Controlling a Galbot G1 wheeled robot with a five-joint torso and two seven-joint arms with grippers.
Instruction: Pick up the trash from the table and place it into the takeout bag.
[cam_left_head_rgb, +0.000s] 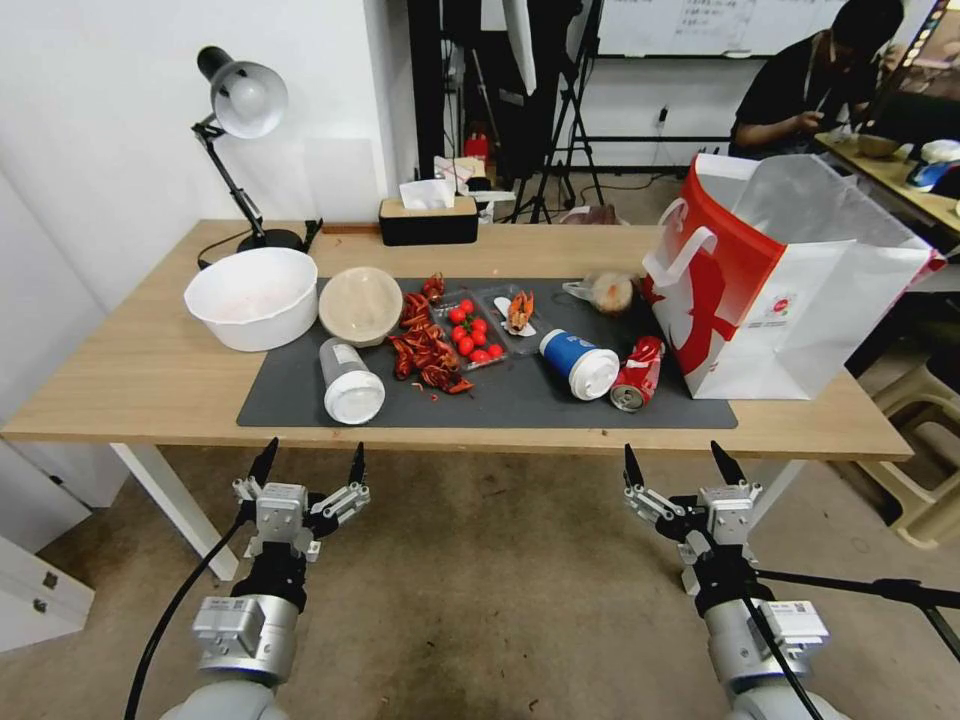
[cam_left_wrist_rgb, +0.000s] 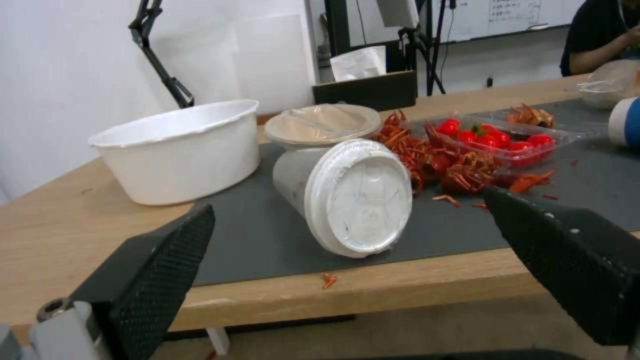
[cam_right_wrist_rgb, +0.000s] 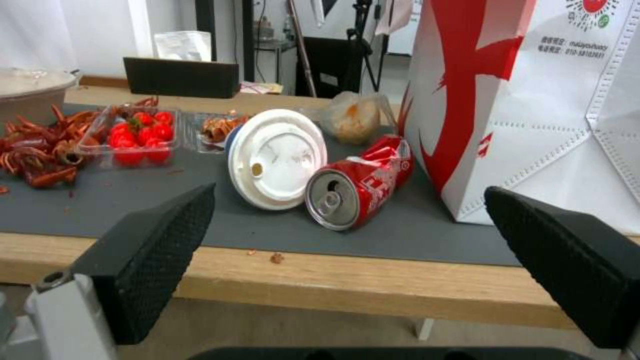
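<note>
The left gripper (cam_left_head_rgb: 309, 463) and right gripper (cam_left_head_rgb: 679, 463) hold their fingers wide, empty. The lidded cup (cam_left_head_rgb: 351, 382) and red can (cam_left_head_rgb: 637, 373) lie on the counter (cam_left_head_rgb: 120, 380) just beyond them.

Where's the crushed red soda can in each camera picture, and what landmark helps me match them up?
Head view: the soda can lies on the grey mat, between the blue paper cup and the takeout bag.
Left wrist view: not in it.
Right wrist view: the can lies centre, open end toward the camera.
Shared landmark: the tray of tomatoes.
</note>
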